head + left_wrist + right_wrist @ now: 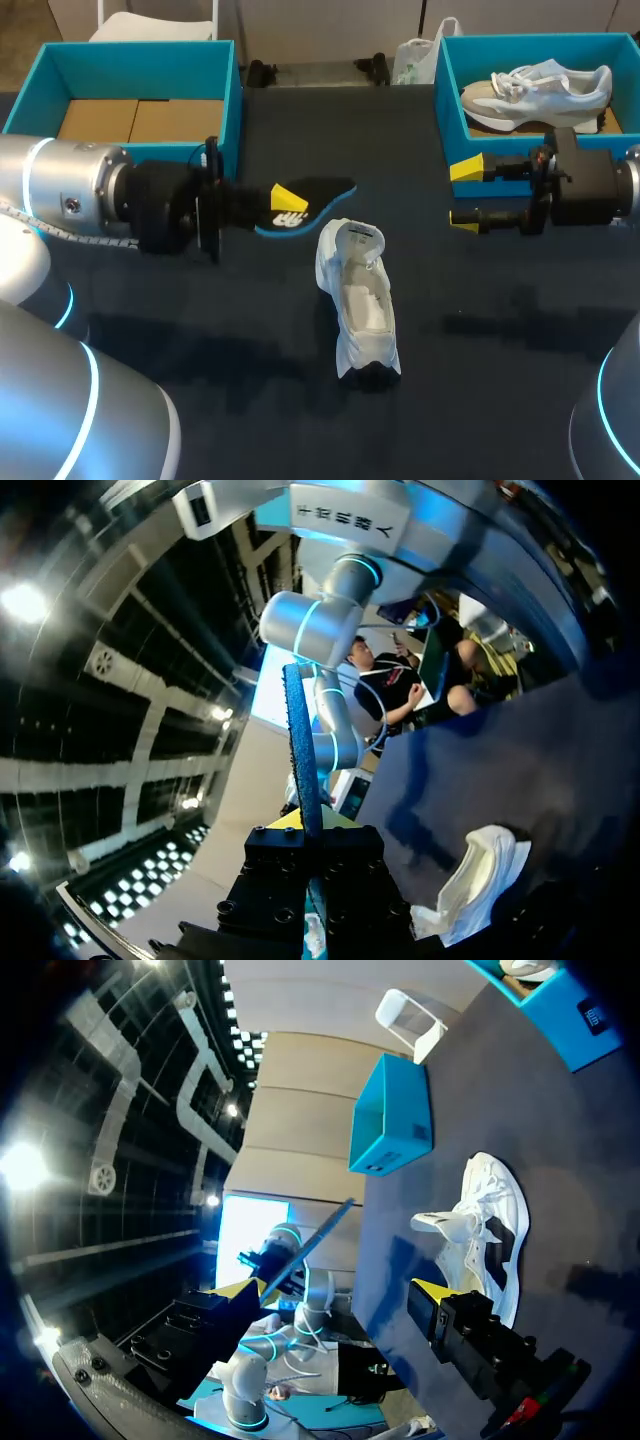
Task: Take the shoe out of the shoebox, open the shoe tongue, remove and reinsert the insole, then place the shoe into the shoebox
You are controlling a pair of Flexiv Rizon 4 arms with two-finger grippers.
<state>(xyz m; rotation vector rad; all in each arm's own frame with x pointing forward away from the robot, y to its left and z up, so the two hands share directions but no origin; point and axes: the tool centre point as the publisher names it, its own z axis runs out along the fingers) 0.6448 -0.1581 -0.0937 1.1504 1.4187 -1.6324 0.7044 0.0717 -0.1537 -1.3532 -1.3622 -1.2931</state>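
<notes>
The white shoe (360,300) lies on the table (480,390), out of its box, with the tongue apparently pulled open. Its insole (325,192) is out and clamped in the left gripper (288,203) just beside the shoe. The right gripper (465,195) hangs with its fingers spread, holding nothing. Reinserting the insole and returning the shoe to the empty shoebox (140,48) are left to do.

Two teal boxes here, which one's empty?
The left box: only its bare cardboard floor shows. The right box holds a pale shoe. The other shoe lies on the table between them.
</notes>
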